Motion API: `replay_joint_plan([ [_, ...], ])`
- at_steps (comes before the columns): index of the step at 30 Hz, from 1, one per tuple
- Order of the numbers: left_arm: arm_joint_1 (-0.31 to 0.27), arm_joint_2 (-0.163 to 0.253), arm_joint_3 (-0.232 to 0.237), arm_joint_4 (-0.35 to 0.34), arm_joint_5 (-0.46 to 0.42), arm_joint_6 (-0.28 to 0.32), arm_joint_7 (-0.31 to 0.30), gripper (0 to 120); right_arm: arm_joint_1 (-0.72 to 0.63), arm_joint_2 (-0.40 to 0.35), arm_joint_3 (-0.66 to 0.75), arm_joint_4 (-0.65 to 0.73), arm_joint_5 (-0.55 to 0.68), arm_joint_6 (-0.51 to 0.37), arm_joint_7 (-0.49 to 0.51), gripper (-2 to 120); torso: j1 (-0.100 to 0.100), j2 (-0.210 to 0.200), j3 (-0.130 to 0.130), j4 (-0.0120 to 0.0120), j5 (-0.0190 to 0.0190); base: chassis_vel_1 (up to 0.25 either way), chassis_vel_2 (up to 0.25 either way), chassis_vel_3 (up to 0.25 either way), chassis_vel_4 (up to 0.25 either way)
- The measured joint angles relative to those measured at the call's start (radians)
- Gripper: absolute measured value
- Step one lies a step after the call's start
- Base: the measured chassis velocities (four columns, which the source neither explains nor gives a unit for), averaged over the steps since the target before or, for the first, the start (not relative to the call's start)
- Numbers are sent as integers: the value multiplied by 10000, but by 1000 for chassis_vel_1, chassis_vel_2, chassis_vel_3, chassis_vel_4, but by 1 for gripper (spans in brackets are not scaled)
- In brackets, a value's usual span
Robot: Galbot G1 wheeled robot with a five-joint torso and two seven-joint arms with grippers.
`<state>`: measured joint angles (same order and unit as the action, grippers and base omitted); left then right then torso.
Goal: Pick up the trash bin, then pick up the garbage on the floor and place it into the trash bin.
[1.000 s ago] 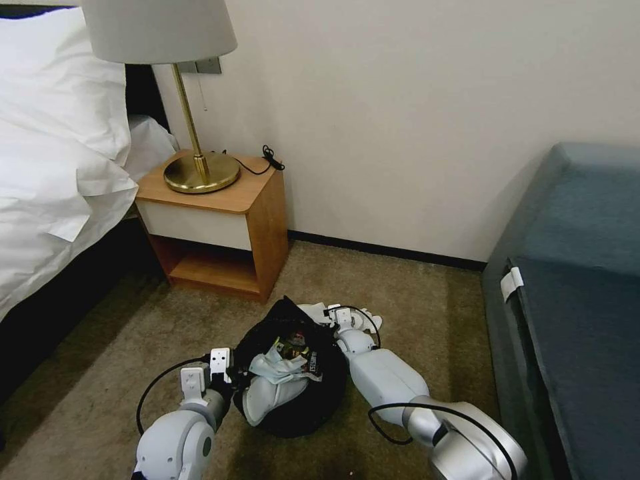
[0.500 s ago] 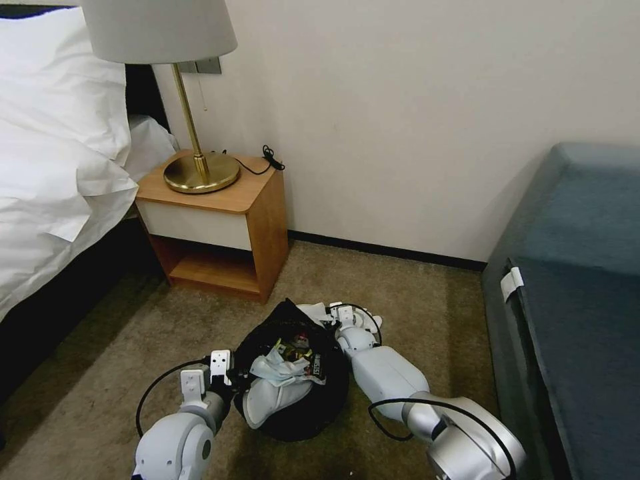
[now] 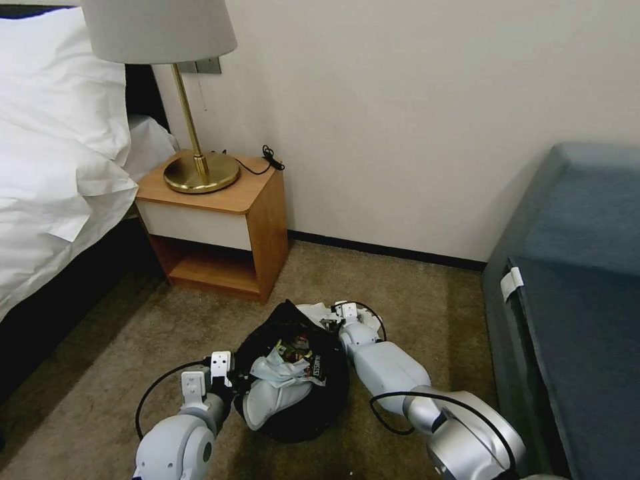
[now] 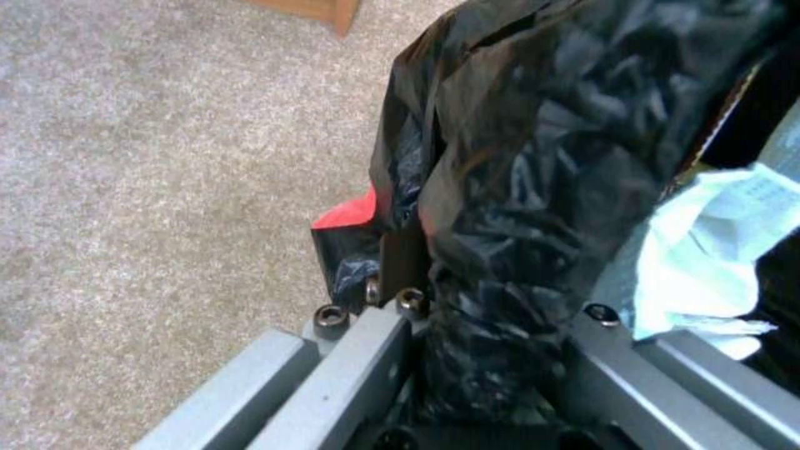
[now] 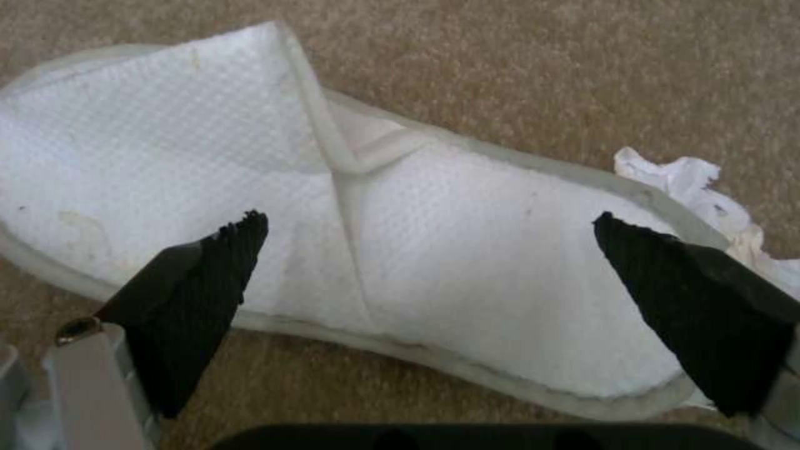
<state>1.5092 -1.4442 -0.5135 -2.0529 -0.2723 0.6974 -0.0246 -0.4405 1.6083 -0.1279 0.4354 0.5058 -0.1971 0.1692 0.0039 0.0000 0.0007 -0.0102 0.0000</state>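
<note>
The trash bin [image 3: 293, 400], lined with a crinkly black bag [image 4: 534, 156], sits on the carpet just ahead of me. It holds one white slipper [image 3: 267, 400], a pale tissue [image 3: 280, 370] and wrappers [image 3: 300, 350]. My left gripper [image 3: 232, 381] is shut on the bin's near-left rim, the bag pinched between its fingers [image 4: 467, 312]. A red patch shows on the bag's edge by that rim. Behind the bin a second white slipper [image 5: 375, 250] lies flat on the floor. My right gripper [image 5: 429, 237] hovers open straddling it, close above. A crumpled tissue [image 5: 700, 187] lies at the slipper's end.
A wooden nightstand [image 3: 220, 220] with a brass lamp [image 3: 200, 167] stands at the wall ahead to the left, beside the bed [image 3: 60, 167]. A blue sofa [image 3: 573, 280] runs along the right. Open carpet [image 3: 427, 300] lies between bin and sofa.
My right arm has shifted slightly, its wrist edging farther out behind the bin. The bin and the left arm have barely moved.
</note>
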Motion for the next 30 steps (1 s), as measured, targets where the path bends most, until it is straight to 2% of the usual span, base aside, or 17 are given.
replay_joint_plan([
  [7, 52, 12, -4, -66, 16, -4, 22, 0, 66, -1, 45, 6, 80, -132, 34, 100, 0, 0, 1, -1, 0, 0, 0, 0, 0],
  [16, 116, -58, 19, -133, 108, -14, 85, 0, 323, -1, 109, 123, 409, -924, 307, 100, 0, 0, 1, 0, 0, 0, 0, 0, 0],
  [30, 161, -178, 64, -158, 282, -52, 121, 0, 362, -2, 98, -405, 186, -776, 186, 100, 0, 0, 0, -1, 0, 0, 0, 0, 0],
])
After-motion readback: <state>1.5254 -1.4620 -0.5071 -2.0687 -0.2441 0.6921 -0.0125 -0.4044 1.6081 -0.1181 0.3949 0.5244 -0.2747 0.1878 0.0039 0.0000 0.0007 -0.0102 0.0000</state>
